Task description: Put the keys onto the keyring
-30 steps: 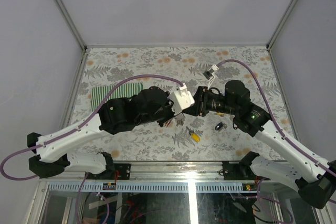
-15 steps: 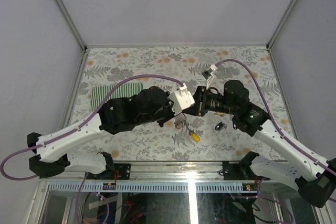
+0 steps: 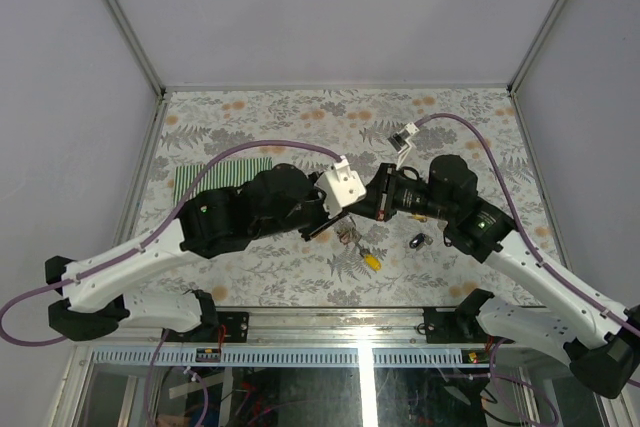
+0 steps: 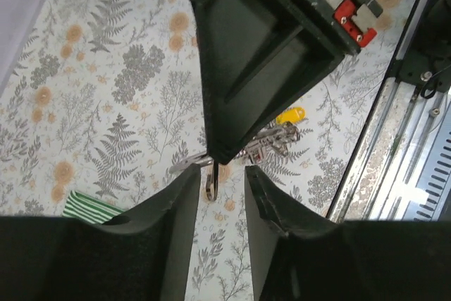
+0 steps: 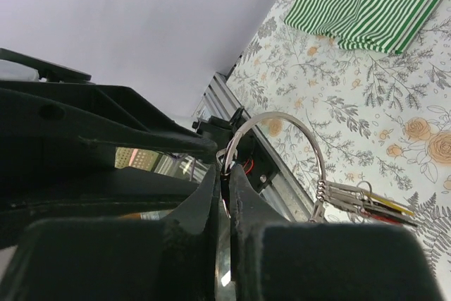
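— Shifted since the last count: my left wrist, slightly up the table and leftward. The hanging bunch stayed where it had been.
— Entry one, the right gripper (image 5: 224, 167)?
— Fingers pressed together on the keyring (image 5: 277, 113), pinching the wire at one side of the loop. The ring was held off the table, its loop standing clear of my fingertips.
— Entry two, the left gripper (image 4: 222, 174)?
— Fingers parted by a narrow gap, tips close under the right gripper's tip. One thin silver piece stood in that gap. I could not tell whether it was ring wire or a key, nor whether either finger touched it.
— And the keys (image 5: 359, 201)?
— One bunch, threaded on the ring, hanging together at the side away from my grip. One yellow-headed key (image 3: 371, 261) hung with the others, its head at the near end of the bunch.
— Sundries?
— One small black object (image 3: 418, 241) on the cover, right of the yellow-headed key. One green striped cloth (image 3: 200, 179) at the left, partly hidden by my left arm.
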